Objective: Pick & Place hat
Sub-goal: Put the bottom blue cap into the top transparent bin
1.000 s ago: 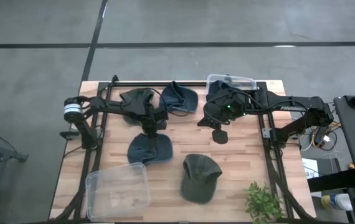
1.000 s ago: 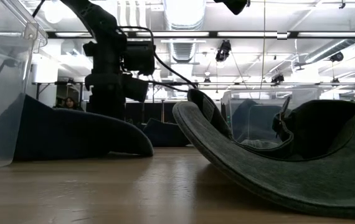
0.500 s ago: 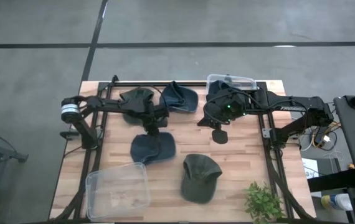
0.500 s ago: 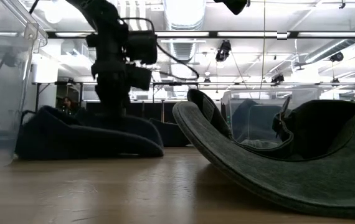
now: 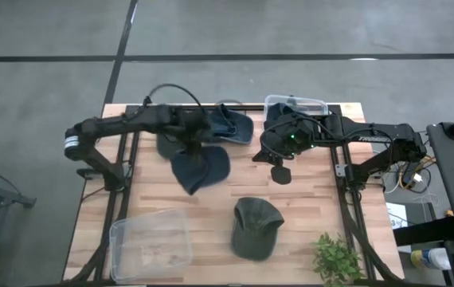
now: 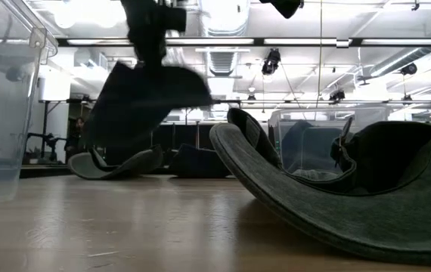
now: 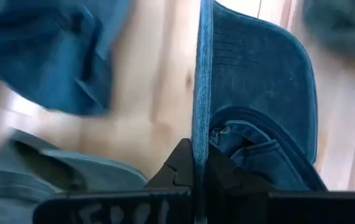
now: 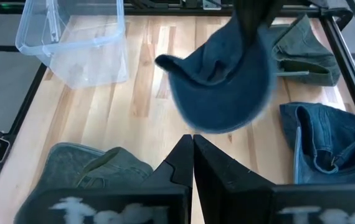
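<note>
While the right arm waits over the table's far right part, the left gripper [image 5: 189, 143] is the one at work, and its two dark fingers [image 7: 179, 163] are pinched tight on the thin edge of a dark blue hat [image 5: 201, 168]. In the left wrist view that edge runs straight up from between the fingertips, with the hat's crown bulging out to one side. The low view shows the hat [image 6: 146, 98] hanging clear of the wooden table [image 5: 307, 207], its brim drooping below the arm. From above it sits over the table's middle, a little to the left.

The right gripper [image 5: 280, 171] has its fingers pressed together with nothing between them, as the right wrist view shows; it hovers above bare wood.

Other things on the table: a second blue hat [image 5: 231, 124] lies at the far edge, just beside the left arm. A green hat [image 5: 256, 227] rests on the near side, right of a clear plastic bin [image 5: 150, 243] at the near left corner. Another clear bin [image 5: 295, 105] stands at the far edge near the right arm. A small green plant [image 5: 337, 259] sits at the near right corner.
</note>
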Robot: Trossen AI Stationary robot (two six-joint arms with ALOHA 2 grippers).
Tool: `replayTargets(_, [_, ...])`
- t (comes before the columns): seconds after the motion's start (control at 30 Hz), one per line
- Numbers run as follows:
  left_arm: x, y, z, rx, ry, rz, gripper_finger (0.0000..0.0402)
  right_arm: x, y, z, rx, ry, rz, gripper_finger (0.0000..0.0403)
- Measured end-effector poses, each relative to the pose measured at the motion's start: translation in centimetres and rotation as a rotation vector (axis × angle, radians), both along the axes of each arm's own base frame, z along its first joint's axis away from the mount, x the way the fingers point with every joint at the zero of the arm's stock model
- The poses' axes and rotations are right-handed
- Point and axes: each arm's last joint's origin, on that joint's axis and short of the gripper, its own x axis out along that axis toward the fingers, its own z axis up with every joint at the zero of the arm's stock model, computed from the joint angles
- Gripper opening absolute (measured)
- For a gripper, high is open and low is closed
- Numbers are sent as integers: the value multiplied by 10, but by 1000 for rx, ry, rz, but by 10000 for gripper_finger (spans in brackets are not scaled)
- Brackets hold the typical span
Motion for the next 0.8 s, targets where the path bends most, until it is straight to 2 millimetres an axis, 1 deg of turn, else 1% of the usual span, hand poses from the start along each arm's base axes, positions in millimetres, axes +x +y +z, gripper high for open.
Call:
replayTargets(0.17, [-9, -1, 56, 78, -164, 19, 5, 0, 0, 0, 5, 1, -4, 8])
replayTargets(0.23, [-14, -3, 74, 96, -226, 15, 5, 0, 0, 0, 5, 1, -4, 8])
replayTargets(0.3, [-18, -5, 90, 118, -279, 4, 5, 0, 0, 0, 5, 1, -4, 8])
replayTargets(0.4, [-22, -7, 105, 167, -337, -6, 5, 0, 0, 0, 5, 0, -5, 8])
replayTargets(0.53, [-22, -11, 112, 202, -377, -25, 5, 0, 0, 0, 5, -2, -4, 8])
replayTargets(0.67, [-19, -15, 105, 201, -354, -46, 5, 0, 0, 0, 24, -1, -22, 12])
replayTargets(0.8, [-17, -17, 100, 210, -332, -48, 5, 0, 0, 0, 45, 1, -42, 31])
